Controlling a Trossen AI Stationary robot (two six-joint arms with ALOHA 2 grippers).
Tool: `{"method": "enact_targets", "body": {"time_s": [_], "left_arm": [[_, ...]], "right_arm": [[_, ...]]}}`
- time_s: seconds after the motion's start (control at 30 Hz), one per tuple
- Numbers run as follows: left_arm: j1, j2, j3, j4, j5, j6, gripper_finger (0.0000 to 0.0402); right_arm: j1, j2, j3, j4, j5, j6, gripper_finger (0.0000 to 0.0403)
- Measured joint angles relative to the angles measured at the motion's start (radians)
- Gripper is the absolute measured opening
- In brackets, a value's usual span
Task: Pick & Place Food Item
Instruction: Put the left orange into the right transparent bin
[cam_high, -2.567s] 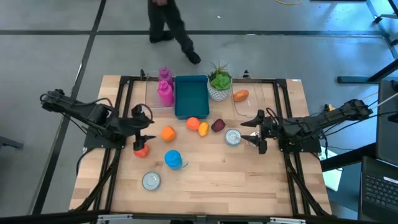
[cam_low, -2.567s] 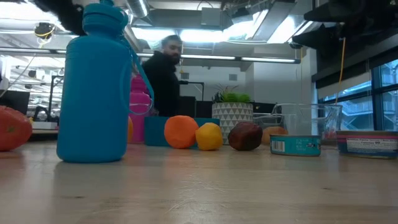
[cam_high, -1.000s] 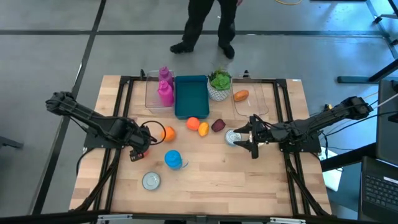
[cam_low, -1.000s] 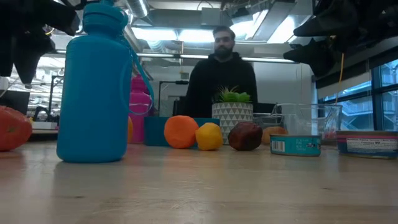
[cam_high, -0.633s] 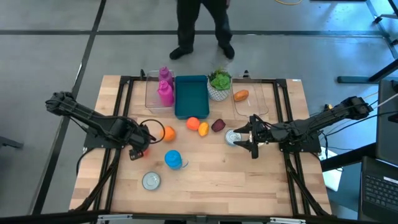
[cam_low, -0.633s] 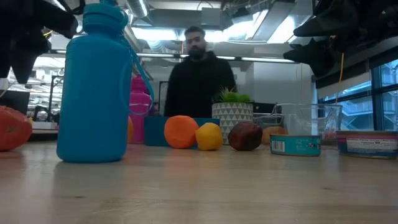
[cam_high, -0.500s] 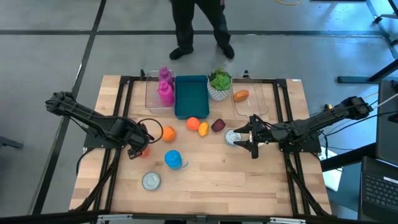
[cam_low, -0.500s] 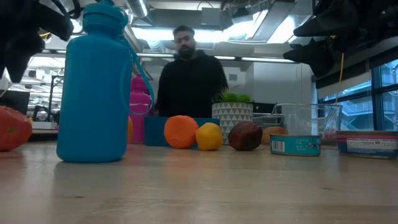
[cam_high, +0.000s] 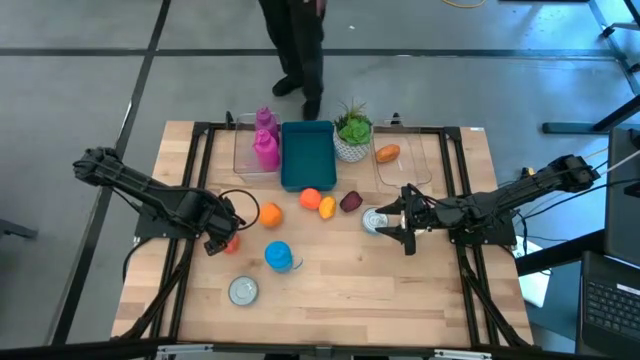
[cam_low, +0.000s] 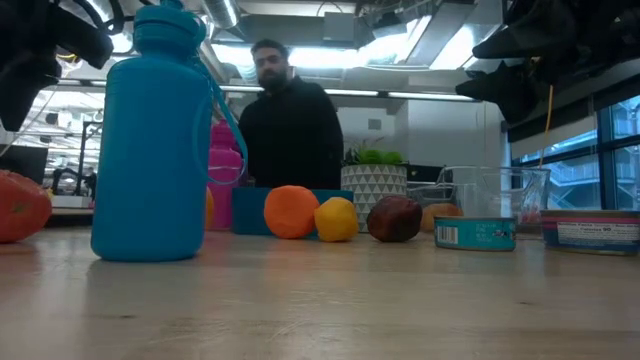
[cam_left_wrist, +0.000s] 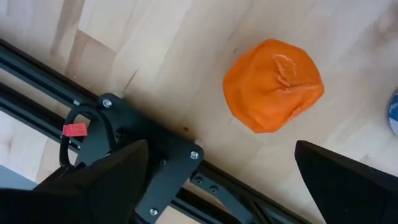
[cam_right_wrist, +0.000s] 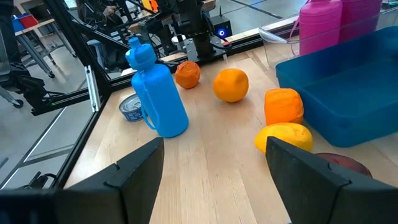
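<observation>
Left gripper (cam_high: 222, 238) poised directly over red-orange fruit (cam_left_wrist: 273, 84), fingers spread wide, nothing held. Right gripper (cam_high: 400, 222) far off by a can (cam_high: 375, 221), fingers parted, empty.

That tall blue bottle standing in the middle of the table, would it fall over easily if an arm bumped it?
Probably yes. The blue bottle stands upright, tall and narrow for its base, so a push near its cap would likely tip it. Its smooth rounded sides look slippery. Lying down, it would probably roll on the wooden table. Whether it is full cannot be told.
</observation>
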Motion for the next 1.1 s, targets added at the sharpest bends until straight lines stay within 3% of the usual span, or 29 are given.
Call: {"method": "enact_targets", "body": {"time_s": [0.3, 0.57, 0.77, 1.1], "left_arm": [[-0.004, 0.004, 0.000, 0.040, -0.052, -0.010, 0.0396], [-0.134, 0.027, 0.000, 0.122, -0.048, -0.032, 0.0393], [-0.213, 0.084, 0.000, 0.142, -0.131, -0.023, 0.0393], [-0.223, 0.197, 0.000, 0.162, -0.181, 0.079, 0.0393]], "right_arm": [[0.000, 0.000, 0.000, 0.000, 0.000, 0.000, 0.0279], [0.000, 0.000, 0.000, 0.000, 0.000, 0.000, 0.0279], [0.000, 0.000, 0.000, 0.000, 0.000, 0.000, 0.0279], [0.000, 0.000, 0.000, 0.000, 0.000, 0.000, 0.0279]]}}
